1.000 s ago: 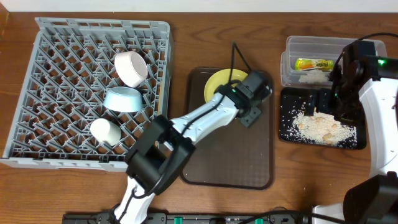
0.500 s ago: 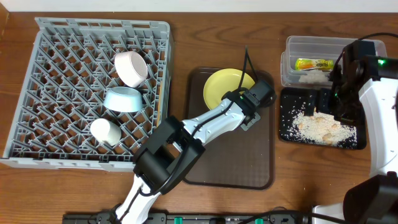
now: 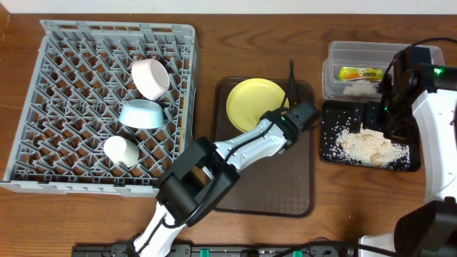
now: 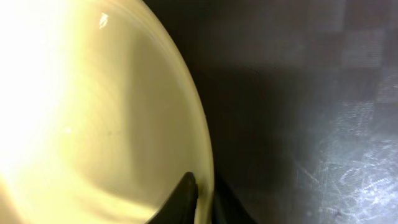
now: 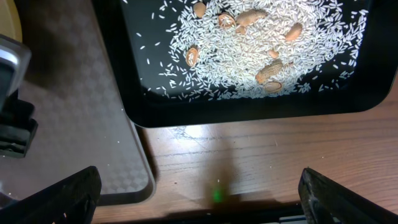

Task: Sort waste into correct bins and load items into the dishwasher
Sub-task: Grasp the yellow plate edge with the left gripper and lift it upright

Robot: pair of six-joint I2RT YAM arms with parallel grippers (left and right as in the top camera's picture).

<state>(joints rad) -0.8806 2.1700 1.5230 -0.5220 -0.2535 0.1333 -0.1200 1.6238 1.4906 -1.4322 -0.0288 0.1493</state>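
The yellow plate [image 3: 255, 103] lies on the brown serving tray [image 3: 264, 185]. My left gripper [image 3: 282, 128] is shut on the plate's near right rim. In the left wrist view the plate [image 4: 93, 118] fills the left side, and my left gripper [image 4: 202, 190] pinches its rim between dark fingertips [image 4: 186, 186]. The grey dishwasher rack [image 3: 43, 128] holds a white bowl [image 3: 150, 77], a light blue bowl [image 3: 143, 114] and a white cup [image 3: 120, 150]. My right gripper [image 3: 377, 120] hangs open over the black tray [image 3: 328, 153] of rice crumbs [image 3: 368, 146]; from the wrist camera, the right gripper [image 5: 199, 193] is empty over bare wood.
The clear tub [image 3: 371, 50] at the back right holds a yellow-green wrapper [image 3: 360, 73] and a white tissue scrap [image 3: 360, 87]. A dark cable [image 3: 291, 71] runs up from the left wrist. The black tray [image 5: 137, 93] sits close beside the brown tray's corner [image 5: 74, 137].
My left gripper has slid right and toward the front across the plate and shut on its rim, uncovering most of the plate. The right arm has not moved.
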